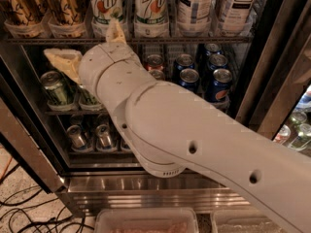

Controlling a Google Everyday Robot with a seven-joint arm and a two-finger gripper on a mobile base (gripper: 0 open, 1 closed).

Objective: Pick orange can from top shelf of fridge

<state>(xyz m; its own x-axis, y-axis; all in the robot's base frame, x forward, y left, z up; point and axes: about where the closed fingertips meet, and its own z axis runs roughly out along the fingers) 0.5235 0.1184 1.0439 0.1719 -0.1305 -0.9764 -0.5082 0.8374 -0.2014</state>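
Two coppery-orange cans (65, 4) with script lettering stand in clear cups at the left end of the top shelf (194, 40), a dark wire rack in the fridge (272, 81). My gripper (81, 39) is open and empty, at the height of the shelf's front rail, just below and right of the orange cans. One yellowish finger (62, 59) points left under the rail. The other finger (115, 31) points up in front of a 7up can (106, 4). My white arm (194, 144) crosses the view and hides much of the middle shelf.
A second 7up can (150, 4) and tea bottles (194, 4) stand to the right on the top shelf. Blue cans (216, 81), a red can (154, 62) and green cans (56, 89) sit on the middle rack. Plastic bins (146, 220) and floor cables (29, 212) lie below.
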